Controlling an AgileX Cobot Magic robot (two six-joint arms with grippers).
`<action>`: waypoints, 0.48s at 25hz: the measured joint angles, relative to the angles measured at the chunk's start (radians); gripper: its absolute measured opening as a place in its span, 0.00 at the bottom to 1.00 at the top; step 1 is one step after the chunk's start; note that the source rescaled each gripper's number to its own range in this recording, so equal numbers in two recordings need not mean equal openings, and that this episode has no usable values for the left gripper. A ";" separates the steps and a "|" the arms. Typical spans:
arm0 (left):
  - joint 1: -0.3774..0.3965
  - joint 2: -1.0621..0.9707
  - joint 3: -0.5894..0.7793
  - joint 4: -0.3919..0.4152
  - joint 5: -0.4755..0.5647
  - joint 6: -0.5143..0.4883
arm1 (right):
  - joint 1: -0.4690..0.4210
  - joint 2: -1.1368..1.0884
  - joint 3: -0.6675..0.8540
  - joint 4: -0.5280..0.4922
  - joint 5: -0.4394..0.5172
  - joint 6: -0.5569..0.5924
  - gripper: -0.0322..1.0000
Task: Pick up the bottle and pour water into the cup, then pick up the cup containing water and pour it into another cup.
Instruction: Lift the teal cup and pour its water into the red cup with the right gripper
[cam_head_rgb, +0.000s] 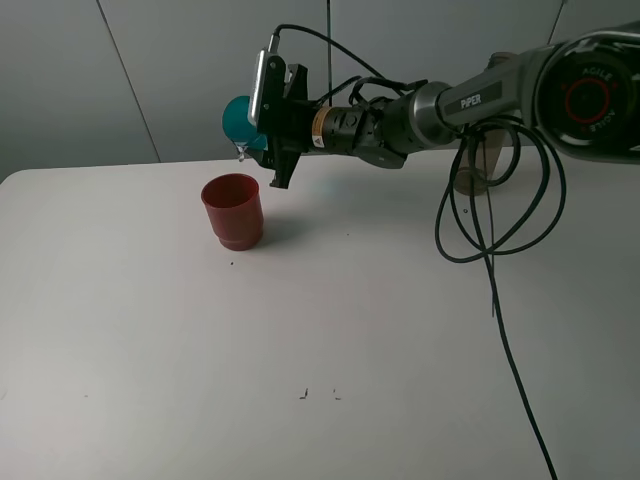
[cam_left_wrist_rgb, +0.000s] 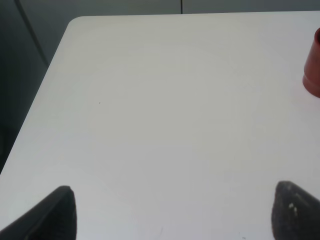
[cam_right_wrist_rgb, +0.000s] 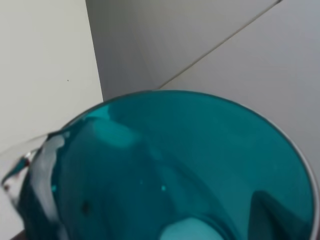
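My right gripper (cam_head_rgb: 268, 128) is shut on the teal translucent cup (cam_head_rgb: 238, 118) and holds it tipped on its side just above and behind the red cup (cam_head_rgb: 233, 210), which stands upright on the table. A little water shows at the teal cup's lowered rim (cam_head_rgb: 241, 153). In the right wrist view the teal cup (cam_right_wrist_rgb: 175, 165) fills the frame, with water running over its rim (cam_right_wrist_rgb: 20, 167). The smoky bottle (cam_head_rgb: 478, 166) stands at the back right, mostly hidden by the arm and cables. My left gripper (cam_left_wrist_rgb: 172, 215) is open and empty over bare table; the red cup's edge (cam_left_wrist_rgb: 314, 70) shows there.
The white table (cam_head_rgb: 300, 330) runs to a grey wall at the back. Black cables (cam_head_rgb: 495, 240) hang from the right arm down across the table's right side. The table's left edge and rounded corner (cam_left_wrist_rgb: 70, 25) show in the left wrist view.
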 joint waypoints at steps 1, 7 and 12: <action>0.000 0.000 0.000 0.000 0.000 0.000 | 0.000 0.000 0.000 0.000 0.000 -0.027 0.11; 0.000 0.000 0.000 0.000 0.000 0.000 | 0.001 0.000 0.000 0.000 0.000 -0.146 0.11; 0.000 0.000 0.000 0.000 0.000 0.000 | 0.001 0.000 0.000 0.002 0.000 -0.195 0.11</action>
